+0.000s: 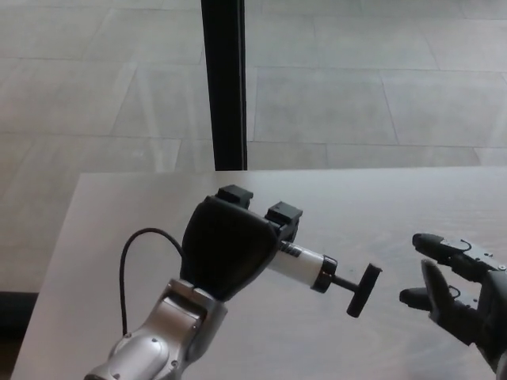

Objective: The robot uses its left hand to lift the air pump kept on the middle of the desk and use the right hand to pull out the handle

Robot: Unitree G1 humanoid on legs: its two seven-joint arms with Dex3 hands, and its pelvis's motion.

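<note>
Head view. Landmark: air pump [305, 267].

Left hand [228, 247] is clenched around the air pump's body; the back of the hand hides most of the barrel. Two fingertips [283, 215] show above the barrel on the far side. The pump is held off the desk [119, 206], tilted, its exposed white barrel end sloping down toward picture right. A black collar closes the barrel end, and a thin rod runs from it to the black T-handle [362, 290], which lies at the lower right end of the pump. A short length of rod shows between collar and handle.

Right hand [455, 289] is to the right of the pump's handle, near it but apart, not touching. Its fingers are spread and empty, tips pointing toward the handle.

A black cable [124, 261] loops out left of the pump, beside the left wrist.

Beyond the pump, past the desk's far edge, a black vertical post [223, 83] stands against a tiled floor [356, 95].
</note>
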